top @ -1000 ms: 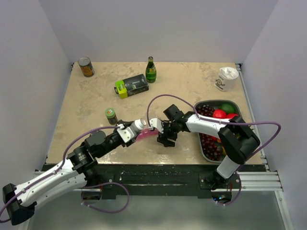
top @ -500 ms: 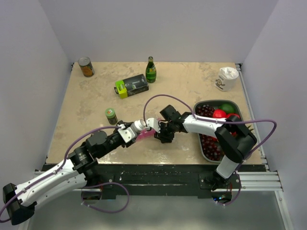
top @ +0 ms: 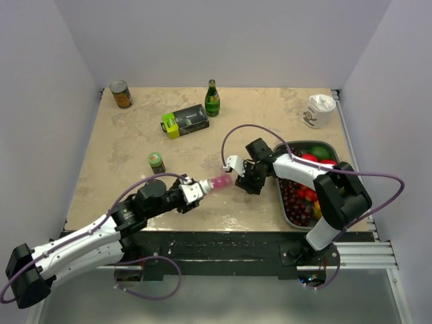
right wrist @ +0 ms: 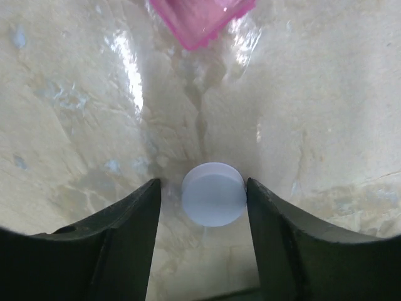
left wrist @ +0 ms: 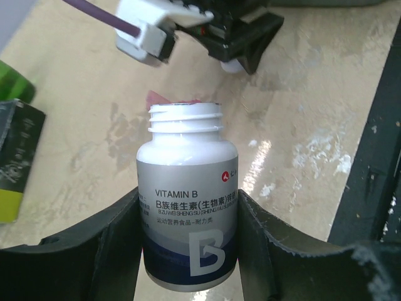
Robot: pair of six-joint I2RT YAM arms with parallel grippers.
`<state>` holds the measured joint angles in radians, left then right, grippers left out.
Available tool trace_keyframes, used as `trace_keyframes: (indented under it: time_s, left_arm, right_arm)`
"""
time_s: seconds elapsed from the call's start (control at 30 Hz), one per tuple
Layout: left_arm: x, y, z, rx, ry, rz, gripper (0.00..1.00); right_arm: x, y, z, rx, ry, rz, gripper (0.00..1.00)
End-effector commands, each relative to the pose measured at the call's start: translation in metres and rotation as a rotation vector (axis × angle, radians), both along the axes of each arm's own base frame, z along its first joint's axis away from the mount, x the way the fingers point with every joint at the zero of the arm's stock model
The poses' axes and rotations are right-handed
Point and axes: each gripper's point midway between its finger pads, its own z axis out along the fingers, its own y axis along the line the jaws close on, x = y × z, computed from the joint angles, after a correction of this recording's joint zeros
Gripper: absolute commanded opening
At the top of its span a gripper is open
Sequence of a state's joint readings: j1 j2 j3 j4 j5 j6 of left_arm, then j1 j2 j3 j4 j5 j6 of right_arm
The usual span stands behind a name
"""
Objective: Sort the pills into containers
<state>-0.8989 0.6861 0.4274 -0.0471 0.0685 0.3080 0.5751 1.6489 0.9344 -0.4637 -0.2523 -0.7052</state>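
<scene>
Wrist views: left pincer (left wrist: 188, 200) clamps the uncapped bottle (left wrist: 187, 219); right pincer (right wrist: 202, 188) stands open astride a white disc (right wrist: 213, 194). I judge setting the bottle down next: it is being lowered.

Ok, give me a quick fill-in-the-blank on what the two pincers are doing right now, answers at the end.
The left pincer is shut on a white bottle labelled VITAMIN ____.
The bottle's neck is ____, nothing screwed onto it.
A round ____ cap lies on the table between the fingers of the right pincer.
The strip of containers is ____.
Missing: B, open, white, pink.
</scene>
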Motion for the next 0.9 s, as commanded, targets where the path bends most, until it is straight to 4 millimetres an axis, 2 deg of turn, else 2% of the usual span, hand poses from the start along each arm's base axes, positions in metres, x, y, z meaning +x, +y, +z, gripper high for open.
trace_keyframes:
  time_s: [0.0, 0.03, 0.1, 0.13, 0.17, 0.2, 0.27, 0.3, 0.37, 0.4, 0.5, 0.6, 0.67, 0.87]
  left_arm:
    - [-0.005, -0.019, 0.013, -0.014, 0.003, -0.095, 0.00]
    - [-0.007, -0.022, 0.012, -0.016, 0.011, -0.115, 0.00]
    - [-0.008, -0.026, 0.009, -0.020, 0.030, -0.129, 0.00]
    - [-0.009, -0.031, 0.016, -0.049, 0.019, -0.147, 0.00]
    - [-0.010, -0.032, 0.013, -0.057, 0.034, -0.152, 0.00]
    - [-0.009, -0.035, 0.018, -0.081, 0.027, -0.156, 0.00]
    - [-0.012, -0.040, 0.022, -0.125, 0.038, -0.177, 0.00]
    - [-0.013, -0.041, 0.023, -0.140, 0.042, -0.183, 0.00]
    - [-0.015, -0.044, 0.027, -0.184, 0.051, -0.202, 0.00]
    - [-0.016, -0.045, 0.029, -0.199, 0.054, -0.209, 0.00]
    - [-0.019, -0.050, 0.036, -0.242, 0.063, -0.235, 0.00]
    - [-0.019, -0.052, 0.039, -0.262, 0.062, -0.240, 0.00]
    - [-0.018, -0.054, 0.040, -0.271, 0.063, -0.239, 0.00]
    - [-0.018, -0.058, 0.046, -0.303, 0.063, -0.247, 0.00]
  right_arm:
    - [-0.010, 0.003, 0.021, 0.037, 0.008, 0.072, 0.66]
    - [-0.012, 0.006, 0.030, 0.055, 0.011, 0.083, 0.76]
    - [-0.007, 0.021, 0.065, 0.141, -0.035, 0.119, 0.84]
    - [-0.012, 0.022, 0.075, 0.153, -0.031, 0.146, 0.87]
    - [-0.017, 0.030, 0.089, 0.204, -0.024, 0.189, 0.91]
    - [-0.016, 0.037, 0.115, 0.250, -0.065, 0.231, 0.92]
    - [-0.035, 0.041, 0.134, 0.299, -0.054, 0.367, 0.96]
    - [-0.050, 0.052, 0.157, 0.394, -0.058, 0.454, 0.98]
    - [-0.071, 0.058, 0.175, 0.487, -0.076, 0.596, 0.99]
    - [-0.086, 0.066, 0.191, 0.590, -0.081, 0.663, 0.99]
    - [-0.103, 0.083, 0.209, 0.681, -0.039, 0.714, 0.99]
    - [-0.111, 0.097, 0.216, 0.692, -0.016, 0.749, 0.99]
    - [-0.117, 0.106, 0.214, 0.680, 0.006, 0.747, 0.99]
    - [-0.110, 0.127, 0.208, 0.658, 0.018, 0.697, 0.92]
